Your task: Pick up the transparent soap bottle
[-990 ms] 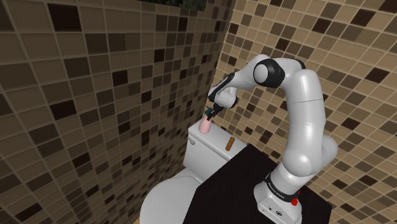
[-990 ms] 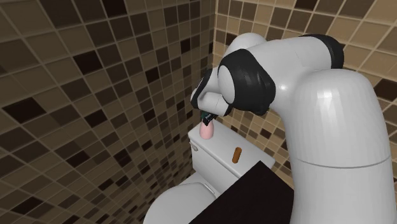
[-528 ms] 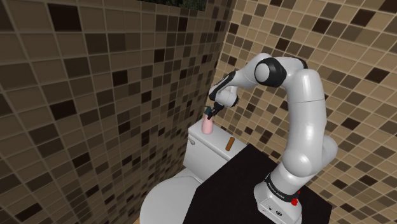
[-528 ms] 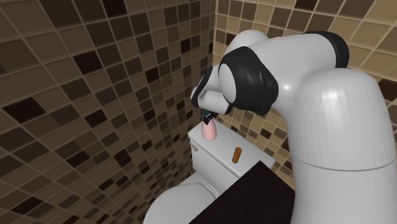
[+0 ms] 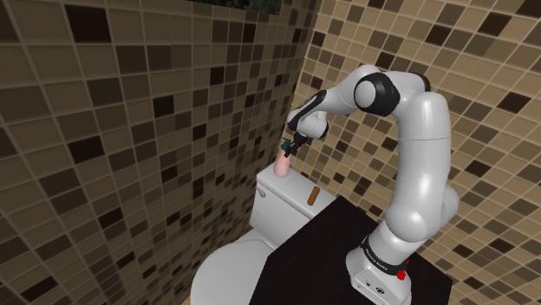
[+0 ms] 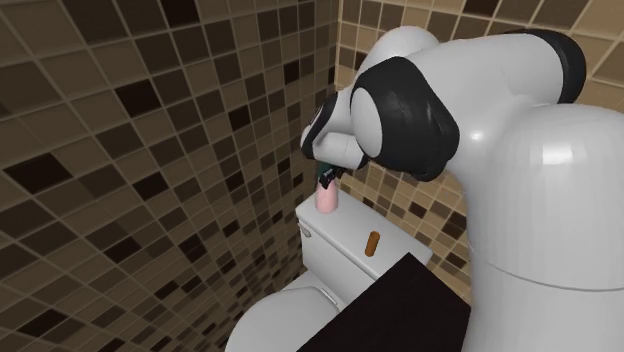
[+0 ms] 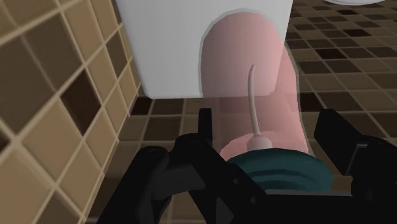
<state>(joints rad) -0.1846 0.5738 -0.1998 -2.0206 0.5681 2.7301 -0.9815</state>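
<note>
The soap bottle (image 5: 282, 163) is see-through pink with a dark teal cap and hangs just above the far end of the white toilet tank (image 5: 286, 201). My black gripper (image 5: 291, 146) comes down on it from above and is shut on its cap end. In the second exterior view the soap bottle (image 6: 327, 201) sits under the gripper (image 6: 325, 180), close to the tiled corner. In the wrist view the soap bottle (image 7: 251, 83) lies between my two fingers, with the gripper (image 7: 267, 124) clasping it near the cap and the tank's white lid (image 7: 165, 44) beyond.
A small brown cylinder (image 5: 315, 196) stands on the tank lid nearer the stand. Brown mosaic-tiled walls (image 5: 156, 130) meet in a corner right behind the tank. The toilet bowl (image 5: 230, 269) lies below, and the black stand top (image 5: 338, 243) is beside it.
The gripper has risen a little with the soap bottle in it, so the bottle's base has come off the tank lid. The elbow has shifted slightly toward the shoulder view's right.
</note>
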